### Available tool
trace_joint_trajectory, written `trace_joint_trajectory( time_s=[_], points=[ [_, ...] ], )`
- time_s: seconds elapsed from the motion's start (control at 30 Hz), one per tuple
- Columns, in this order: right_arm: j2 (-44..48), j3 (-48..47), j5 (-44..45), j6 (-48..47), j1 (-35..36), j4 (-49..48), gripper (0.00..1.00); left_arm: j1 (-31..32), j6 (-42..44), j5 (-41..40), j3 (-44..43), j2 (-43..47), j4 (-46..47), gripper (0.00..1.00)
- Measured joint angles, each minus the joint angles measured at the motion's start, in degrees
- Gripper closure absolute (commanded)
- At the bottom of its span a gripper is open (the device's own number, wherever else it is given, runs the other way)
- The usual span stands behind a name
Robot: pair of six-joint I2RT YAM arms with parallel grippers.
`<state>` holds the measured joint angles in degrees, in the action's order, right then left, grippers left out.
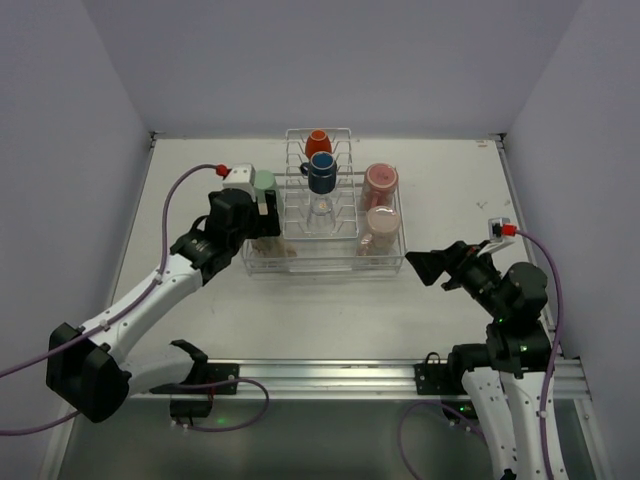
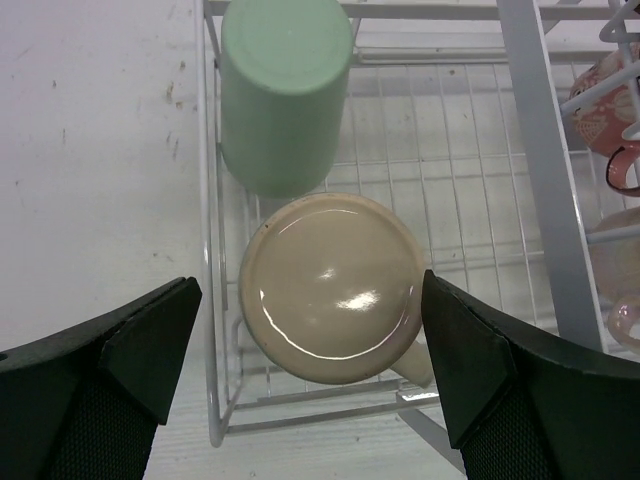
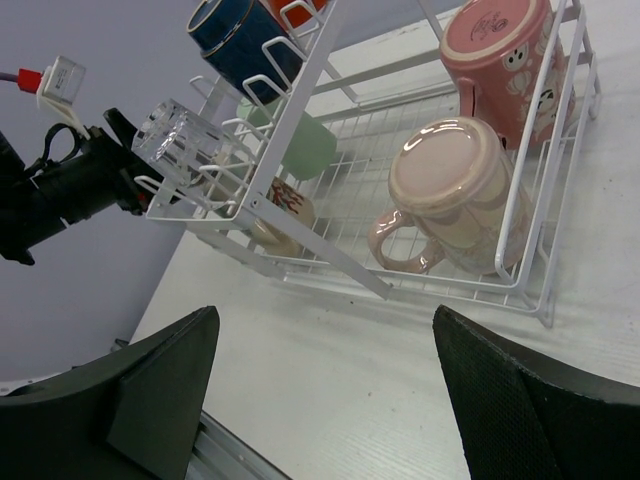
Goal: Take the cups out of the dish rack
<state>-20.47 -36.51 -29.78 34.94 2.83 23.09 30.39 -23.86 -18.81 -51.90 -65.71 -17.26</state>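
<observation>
Seen from above, a white wire dish rack (image 1: 320, 268) sits mid-table on the pale table (image 1: 300, 320), and none of the cups has been taken out yet.

Your left claw (image 2: 310, 300) hangs over the rack's near-left corner, fingers spread wide and holding nothing. Directly below it, framed between the two fingers, is the cream mug (image 2: 335, 285). The mug stands bottom up, so its long axis runs straight up toward the claw. Its handle pokes out toward the near right. Just beyond it, on the far side, is the mint-green tumbler (image 2: 285, 95), also base up.

One caution: the left finger appears to hang outside the rack's left wall, over bare table, while the right finger is over the basket. A straight drop may bring the wire between finger and mug.

Your right claw (image 3: 327, 320) is also spread and empty. It sits high, off the rack's near-right corner, aimed at the rack. The nearer pink mug (image 3: 450, 190) lies ahead of it, with another pink mug (image 3: 500, 50) farther back.

On the middle tines sit a clear glass (image 3: 180, 135), a dark-blue mug (image 1: 321, 173) and an orange-red mug (image 1: 318, 142).

The left arm is plainly nearer the cream mug.
</observation>
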Motion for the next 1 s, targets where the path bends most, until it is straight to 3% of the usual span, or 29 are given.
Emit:
trace_joint_trajectory(
  time_s=[0.53,1.0],
  points=[
    [0.0,0.4,-0.4,0.0,0.0,0.0,0.10,1.6,1.1,-3.0,-1.1,-4.4,5.0,0.00],
    [0.0,0.5,-1.3,0.0,0.0,-0.1,0.11,4.3,2.0,-7.5,-0.5,-1.4,4.6,0.00]
  ],
)
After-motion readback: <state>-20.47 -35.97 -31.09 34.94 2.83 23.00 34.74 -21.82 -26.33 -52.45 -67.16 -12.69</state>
